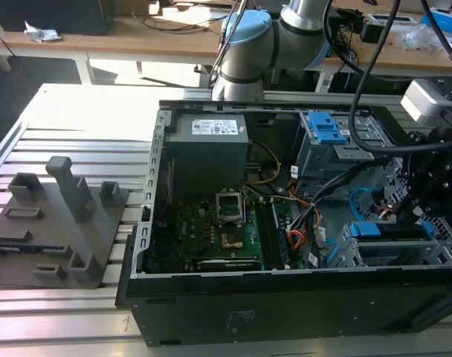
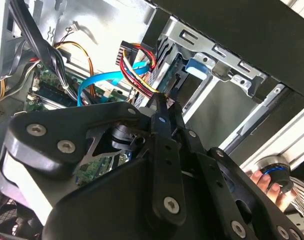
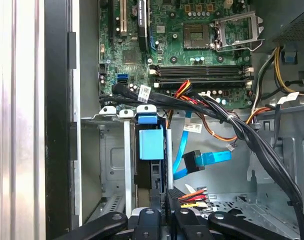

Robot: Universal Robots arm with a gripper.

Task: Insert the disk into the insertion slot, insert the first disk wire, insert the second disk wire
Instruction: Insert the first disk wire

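Fingers (image 2: 161,125) of the gripper (image 2: 167,102) are seen drawn close together in the second wrist view, right at the end of a red, yellow and black wire bundle (image 2: 137,65). A plug is most likely pinched between them.

The disk (image 3: 152,145) is seated in the insertion slot (image 3: 109,160), with its blue carrier tab turned outward toward the gripper. In the exterior view the two are found at 4 o'clock from the motherboard (image 1: 218,230), in a corner of the open computer case (image 1: 285,312), and the black bulk of the gripper is seen just beside the disk, at about 2 o'clock from it.

A blue flat cable (image 3: 212,159) is looped through the space beside the slot. Its black plug is held near the disk but apart from it.

A second grey cage with a blue latch (image 1: 326,130) is mounted at 12 o'clock from the slot in the exterior view. The arm (image 1: 248,52) is reached in from 2 o'clock of the case. A grey fixture plate (image 1: 55,223) is laid on the table at 9 o'clock from the case.

A person's hand (image 2: 264,182) is seen in the second wrist view on a blue-ringed knob outside the case.
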